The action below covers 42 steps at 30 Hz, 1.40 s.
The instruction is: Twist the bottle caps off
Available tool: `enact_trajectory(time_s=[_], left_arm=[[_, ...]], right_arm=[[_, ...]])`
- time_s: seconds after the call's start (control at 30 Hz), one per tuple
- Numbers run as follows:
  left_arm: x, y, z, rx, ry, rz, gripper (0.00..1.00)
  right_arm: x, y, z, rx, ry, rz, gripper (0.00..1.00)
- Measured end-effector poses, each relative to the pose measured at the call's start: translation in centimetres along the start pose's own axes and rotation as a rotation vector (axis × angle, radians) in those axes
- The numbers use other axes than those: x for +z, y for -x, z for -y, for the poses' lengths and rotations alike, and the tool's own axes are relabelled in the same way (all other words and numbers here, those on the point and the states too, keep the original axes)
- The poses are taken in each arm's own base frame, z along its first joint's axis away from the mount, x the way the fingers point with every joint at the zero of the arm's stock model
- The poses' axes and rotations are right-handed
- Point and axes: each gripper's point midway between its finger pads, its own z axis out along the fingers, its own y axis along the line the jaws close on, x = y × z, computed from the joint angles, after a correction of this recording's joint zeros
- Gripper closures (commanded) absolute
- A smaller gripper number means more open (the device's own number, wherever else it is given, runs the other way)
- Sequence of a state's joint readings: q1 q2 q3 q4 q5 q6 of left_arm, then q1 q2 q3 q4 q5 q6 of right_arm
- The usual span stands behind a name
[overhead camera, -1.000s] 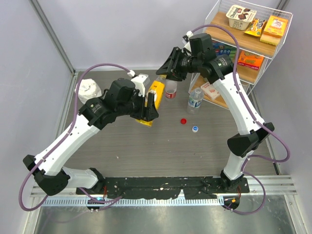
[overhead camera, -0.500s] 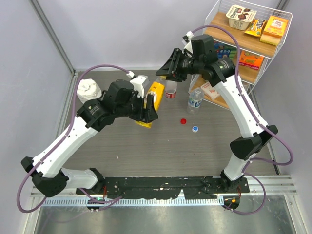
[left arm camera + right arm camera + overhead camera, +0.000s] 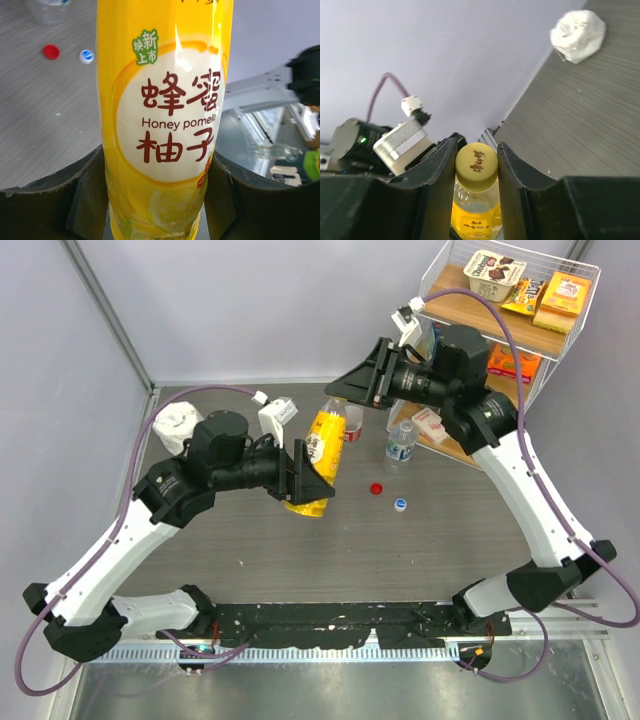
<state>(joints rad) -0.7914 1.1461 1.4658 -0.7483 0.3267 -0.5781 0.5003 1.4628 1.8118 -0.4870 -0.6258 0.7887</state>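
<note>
The yellow bottle (image 3: 322, 440) is held off the table, tilted, with my left gripper (image 3: 312, 476) shut on its lower body. In the left wrist view the labelled bottle (image 3: 165, 125) fills the gap between the black fingers (image 3: 87, 197). My right gripper (image 3: 346, 392) is shut on the bottle's yellow cap (image 3: 476, 166), a finger (image 3: 440, 185) pressing on each side. A red cap (image 3: 377, 488) and a pale blue-white cap (image 3: 400, 504) lie loose on the table. The small clear bottle (image 3: 400, 445) and the tall clear bottle (image 3: 350, 428) stand behind, uncapped.
A crumpled white wad (image 3: 181, 426) lies at the table's far left. A wire shelf (image 3: 560, 335) with boxed snacks stands at the far right, close to the right arm. Grey walls close the back and left sides.
The right gripper has shut on the yellow cap. Both arms have lifted the yellow bottle and carried it a little to the right, and the right arm's elbow has swung out to the right.
</note>
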Motion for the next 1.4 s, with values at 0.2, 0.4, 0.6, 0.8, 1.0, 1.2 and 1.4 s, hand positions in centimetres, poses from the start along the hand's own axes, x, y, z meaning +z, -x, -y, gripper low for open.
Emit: enact_trajectory(time_s=[0.2, 0.4, 0.6, 0.8, 1.0, 1.2, 1.4], left_arm=[[-2.1, 0.7, 4.8, -0.011, -0.225, 0.04, 0.69], [-3.5, 0.5, 7.3, -0.047, -0.383, 0.086, 0.69], [-4.5, 0.6, 8.0, -0.072, -0.431, 0.118, 0.69], [-4.9, 0.6, 8.2, -0.068, -0.438, 0.129, 0.69], [-3.5, 0.9, 6.2, -0.106, -0.337, 0.139, 0.7], [-2.2, 0.5, 3.9, -0.127, -0.206, 0.105, 0.73], [-1.1, 1.0, 0.9, -0.087, -0.026, 0.084, 0.75]], right_arm=[[-2.7, 0.3, -5.7, -0.048, 0.223, 0.055, 0.98], [-4.2, -0.1, -8.4, -0.05, 0.364, 0.058, 0.98], [-5.0, -0.5, -9.0, -0.047, 0.372, 0.056, 0.94], [-5.6, -0.4, -9.0, -0.044, 0.343, 0.076, 0.37], [-6.2, 1.0, -8.2, -0.041, 0.266, 0.123, 0.0], [-7.5, 3.3, -8.5, -0.075, 0.177, 0.221, 0.0], [-6.8, 6.4, -7.1, -0.054, 0.025, 0.297, 0.01]])
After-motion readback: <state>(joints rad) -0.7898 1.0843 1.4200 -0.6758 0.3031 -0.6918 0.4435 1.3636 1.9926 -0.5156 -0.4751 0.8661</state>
